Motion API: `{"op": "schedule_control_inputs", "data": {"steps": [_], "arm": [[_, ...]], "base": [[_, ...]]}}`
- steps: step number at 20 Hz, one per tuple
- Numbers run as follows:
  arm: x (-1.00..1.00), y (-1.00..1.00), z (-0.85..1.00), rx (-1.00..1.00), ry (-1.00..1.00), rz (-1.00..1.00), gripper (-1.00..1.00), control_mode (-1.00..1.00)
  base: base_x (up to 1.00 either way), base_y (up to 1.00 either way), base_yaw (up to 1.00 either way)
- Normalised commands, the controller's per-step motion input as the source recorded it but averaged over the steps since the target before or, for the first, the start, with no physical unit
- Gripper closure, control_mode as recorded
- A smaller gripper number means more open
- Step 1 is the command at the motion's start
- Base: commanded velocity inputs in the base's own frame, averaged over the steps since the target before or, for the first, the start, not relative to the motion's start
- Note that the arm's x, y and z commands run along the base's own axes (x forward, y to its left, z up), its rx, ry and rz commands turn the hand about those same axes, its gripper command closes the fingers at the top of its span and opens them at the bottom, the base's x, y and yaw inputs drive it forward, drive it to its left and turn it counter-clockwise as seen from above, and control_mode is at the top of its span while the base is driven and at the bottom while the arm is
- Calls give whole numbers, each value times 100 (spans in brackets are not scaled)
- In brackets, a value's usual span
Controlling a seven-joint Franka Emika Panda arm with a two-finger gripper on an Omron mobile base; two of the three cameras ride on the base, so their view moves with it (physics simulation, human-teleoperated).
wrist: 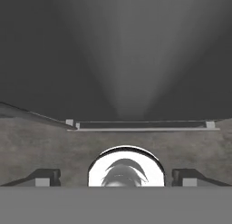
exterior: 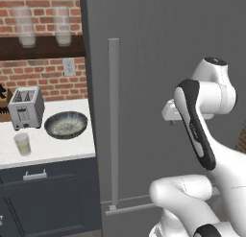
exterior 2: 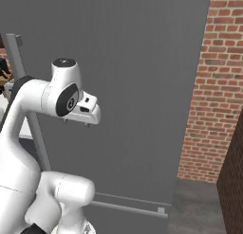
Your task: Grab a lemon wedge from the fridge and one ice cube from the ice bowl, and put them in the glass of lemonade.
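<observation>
We count one fridge [exterior: 163, 49], shut, its dark grey door taking up the centre and right of the left base view, with one long light grey vertical handle [exterior: 113, 121] near the door's left edge. Left of it, in the lower left of that frame, one white counter [exterior: 57, 147] carries one toaster [exterior: 26, 106], one ice bowl [exterior: 67, 124] just right of the toaster, and one glass of lemonade [exterior: 22, 144] in front of the toaster, near the counter's front edge. Two tall frosted glasses [exterior: 25, 27] stand on a shelf at the upper left.

The bowl's inside looks pale and speckled; we cannot make out single cubes. The glass holds pale yellowish-green liquid.

The counter and everything on it appear in the left base view. The right base view gives us the fridge door across most of the frame and a brick wall [exterior 2: 211, 86] along the right side. The hand view looks at the grey door with a horizontal bar [wrist: 142, 126] low across it and floor beneath.

The gripper [wrist: 116, 177] sits at the bottom of the hand view, its two finger tips [wrist: 43, 177] spread far apart toward the left and right edges, with nothing between them.
</observation>
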Motion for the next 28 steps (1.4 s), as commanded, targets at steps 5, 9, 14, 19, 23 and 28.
{"op": "schedule_control_inputs", "data": {"steps": [5,9,14,19,23,28], "arm": [[-20,-4,-23,0,0,0,-100,-100],[-18,0,-19,0,0,0,-100,100],[0,0,0,0,0,0,-100,100],[0,0,0,0,0,0,-100,100],[0,0,0,0,0,0,-100,100],[0,0,0,0,0,0,-100,100]], "base": [[0,0,0],[-56,2,0],[-80,15,0],[-20,77,1],[28,100,0],[59,100,-6]]}}
